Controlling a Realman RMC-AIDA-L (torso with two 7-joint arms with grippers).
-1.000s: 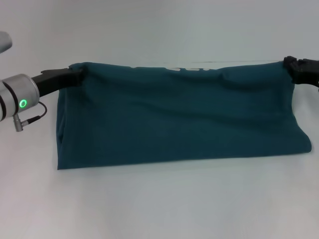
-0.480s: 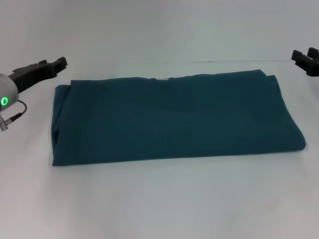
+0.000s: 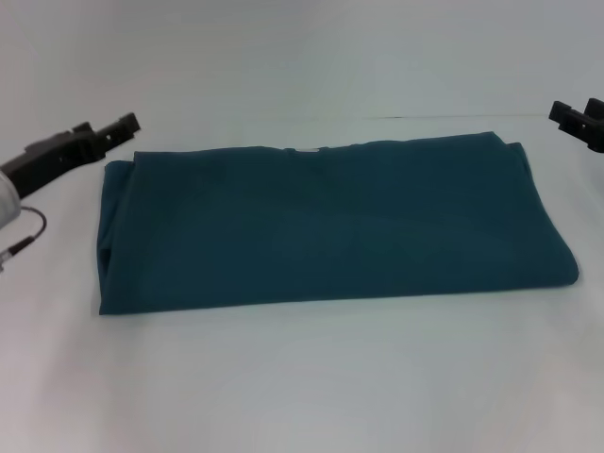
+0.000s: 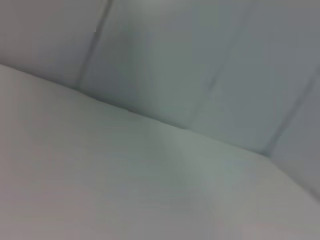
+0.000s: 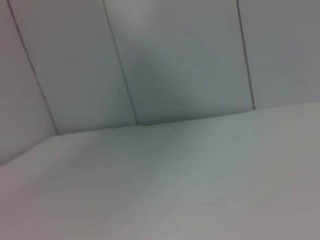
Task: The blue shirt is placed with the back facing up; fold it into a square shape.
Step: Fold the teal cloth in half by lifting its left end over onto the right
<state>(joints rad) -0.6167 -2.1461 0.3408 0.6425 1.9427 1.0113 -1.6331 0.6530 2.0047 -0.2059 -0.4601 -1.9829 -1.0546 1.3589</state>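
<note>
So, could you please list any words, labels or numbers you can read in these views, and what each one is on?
None can be read: the blue shirt lies folded with only plain fabric showing. The left gripper, the right gripper and the table carry no readable marks.

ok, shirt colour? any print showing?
Dark teal-blue shirt, plain on the visible side, no print showing. Best seen in the head view.
</note>
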